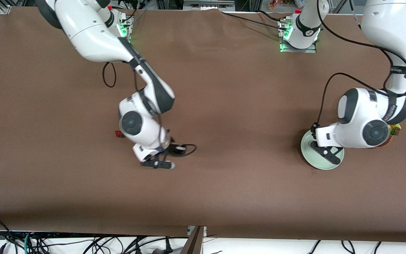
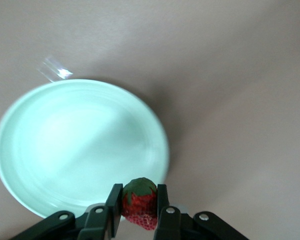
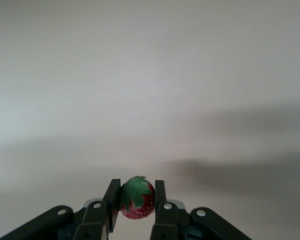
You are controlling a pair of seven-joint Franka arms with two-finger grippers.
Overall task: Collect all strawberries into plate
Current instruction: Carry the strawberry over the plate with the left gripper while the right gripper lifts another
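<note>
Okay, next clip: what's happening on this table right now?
Both arms are carrying strawberries toward a plate. The left end effector is shut on a strawberry and hangs over the rim of the pale green plate at the left arm's end of the table; no berry lies in the plate yet. The right end effector is shut on another strawberry over bare tabletop near the middle. A small red thing on the table beside the right arm may be a third berry.

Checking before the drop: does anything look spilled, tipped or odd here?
Nothing stands out. The plate sits flat and empty; the left gripper holds a strawberry over its rim, and the right gripper holds another strawberry above the table.
</note>
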